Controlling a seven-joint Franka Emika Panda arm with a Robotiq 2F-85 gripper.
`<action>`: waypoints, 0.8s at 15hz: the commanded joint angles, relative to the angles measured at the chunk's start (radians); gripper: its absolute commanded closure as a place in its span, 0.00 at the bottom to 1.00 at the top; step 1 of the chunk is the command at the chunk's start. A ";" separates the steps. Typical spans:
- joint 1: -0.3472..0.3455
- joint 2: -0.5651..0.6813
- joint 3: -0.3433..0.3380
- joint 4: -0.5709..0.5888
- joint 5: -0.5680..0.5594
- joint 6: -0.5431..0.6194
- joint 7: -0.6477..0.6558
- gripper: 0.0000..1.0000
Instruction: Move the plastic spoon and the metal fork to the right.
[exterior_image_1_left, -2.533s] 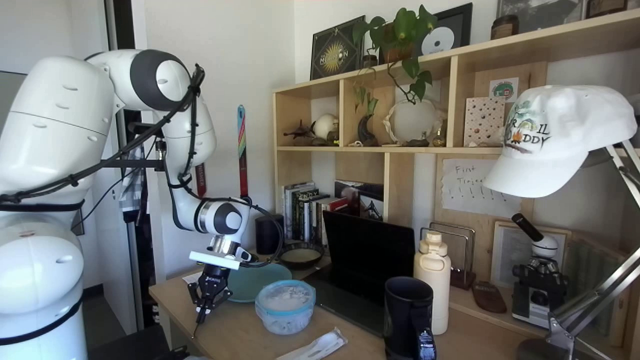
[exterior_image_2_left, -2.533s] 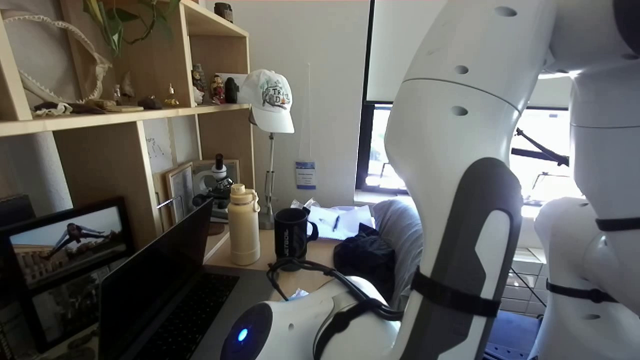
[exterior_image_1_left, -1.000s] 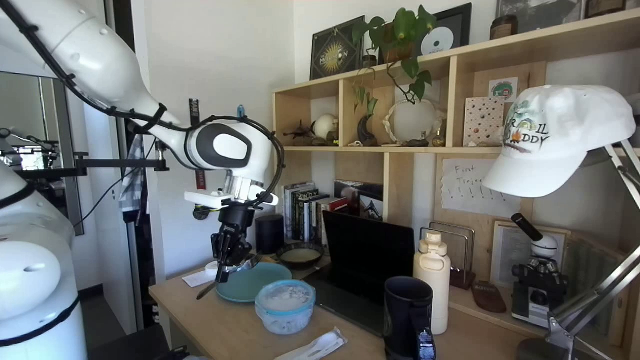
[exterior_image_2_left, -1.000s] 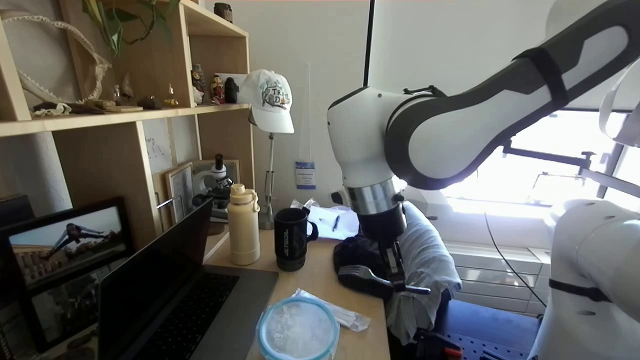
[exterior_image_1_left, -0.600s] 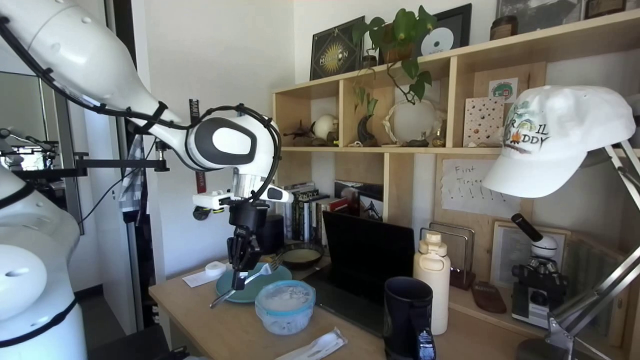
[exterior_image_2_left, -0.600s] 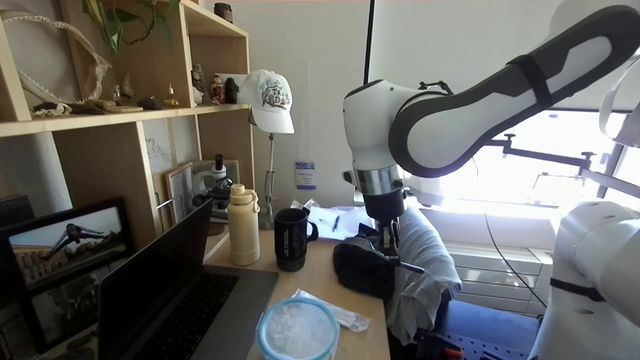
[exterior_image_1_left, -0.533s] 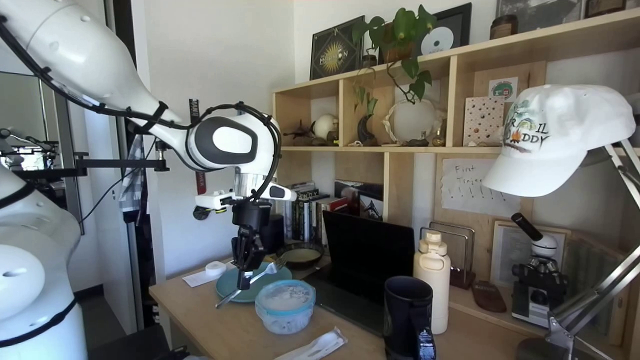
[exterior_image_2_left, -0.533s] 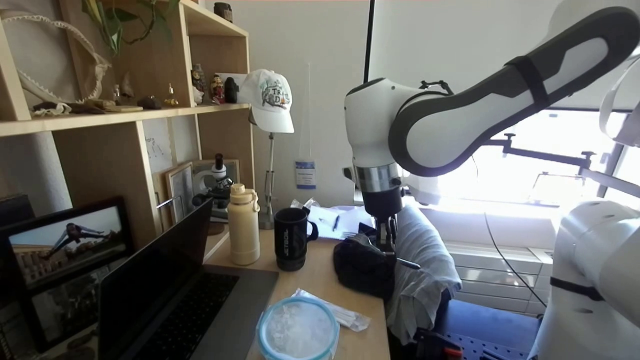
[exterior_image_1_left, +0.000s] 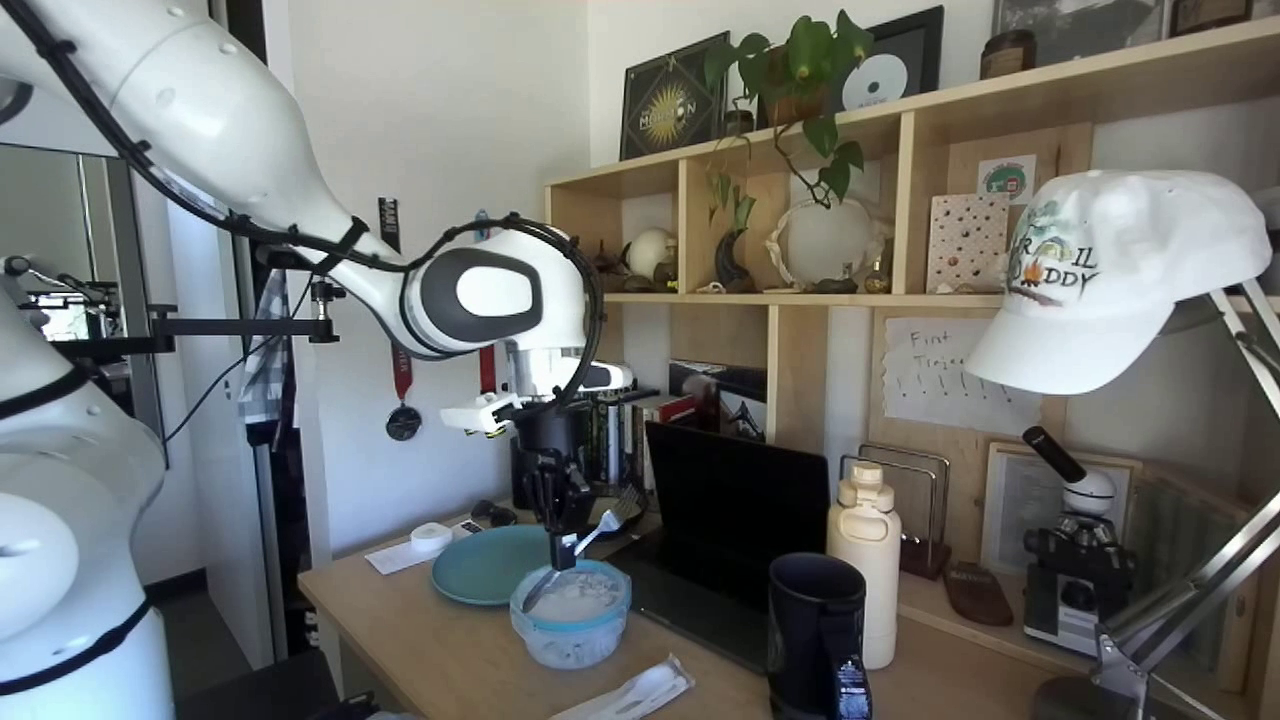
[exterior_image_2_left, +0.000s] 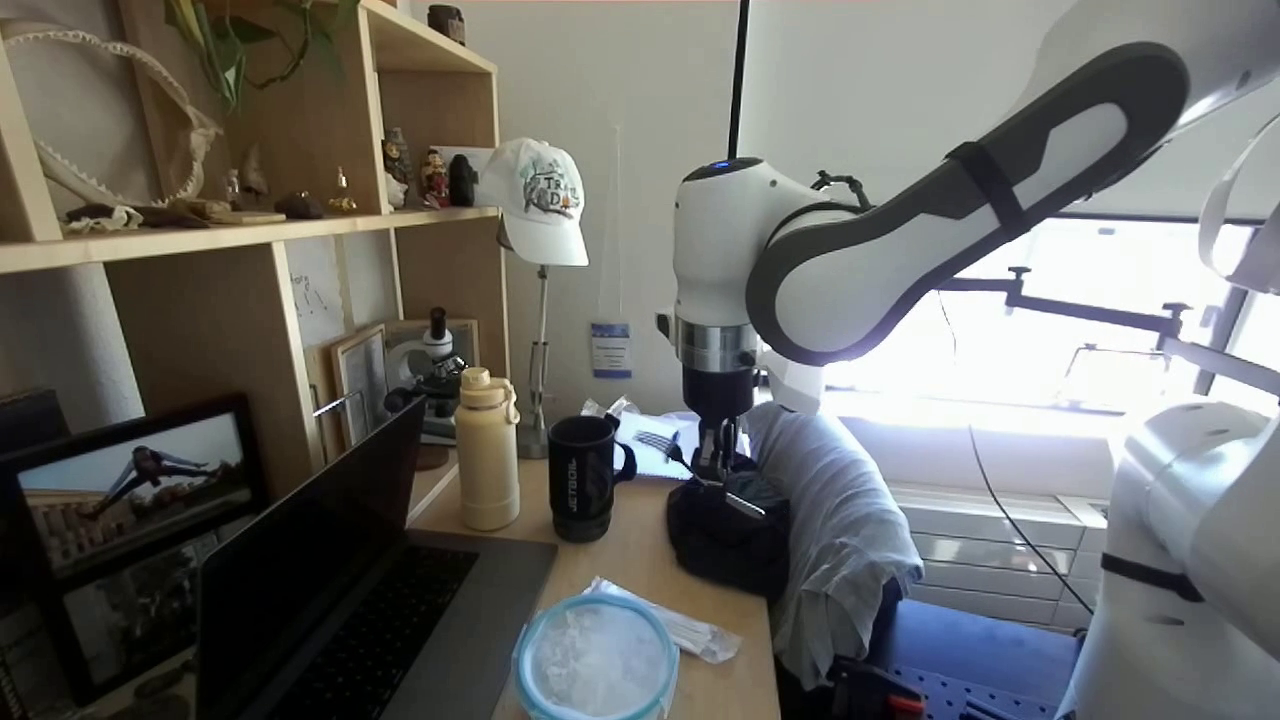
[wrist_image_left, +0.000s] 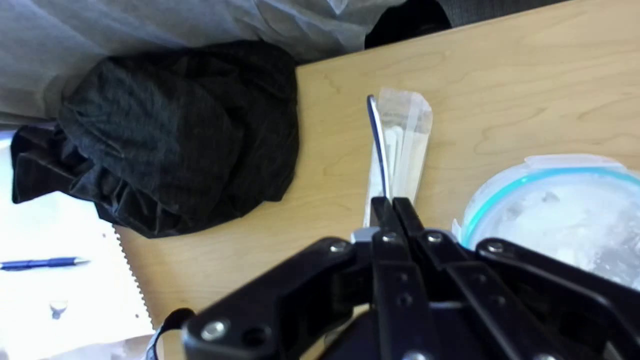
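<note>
My gripper (exterior_image_1_left: 563, 555) is shut on the metal fork (exterior_image_1_left: 606, 520) and holds it in the air. In an exterior view the fork is tilted, tines up to the right, handle down to the left, in front of the blue-rimmed container. The fork also shows in an exterior view (exterior_image_2_left: 743, 505), with the gripper (exterior_image_2_left: 712, 475) on its middle. In the wrist view the fork handle (wrist_image_left: 378, 137) sticks out past the closed fingertips (wrist_image_left: 391, 202); its tines are hidden. The white plastic spoon (exterior_image_1_left: 655, 683) lies in a clear wrapper on the table, apart from the gripper; its wrapper (wrist_image_left: 417, 117) shows beneath the fork handle.
A round lidded container (exterior_image_1_left: 572, 640) stands near the spoon. A teal plate (exterior_image_1_left: 490, 567), laptop (exterior_image_1_left: 735, 500), black mug (exterior_image_1_left: 815, 640) and cream bottle (exterior_image_1_left: 865, 560) are around. A dark cloth (wrist_image_left: 185, 135) and a notebook (wrist_image_left: 70, 300) lie by the table's edge.
In an exterior view my gripper has carried the fork from the table's left edge, past the plate, rightward to the container. The fork has turned tines up. The wrapped spoon has not moved.
</note>
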 joint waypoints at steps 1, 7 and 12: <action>-0.012 0.111 -0.019 0.036 -0.015 0.120 0.008 0.97; -0.010 0.255 -0.073 0.045 0.032 0.344 -0.027 0.97; -0.001 0.344 -0.096 0.040 0.109 0.502 -0.069 0.97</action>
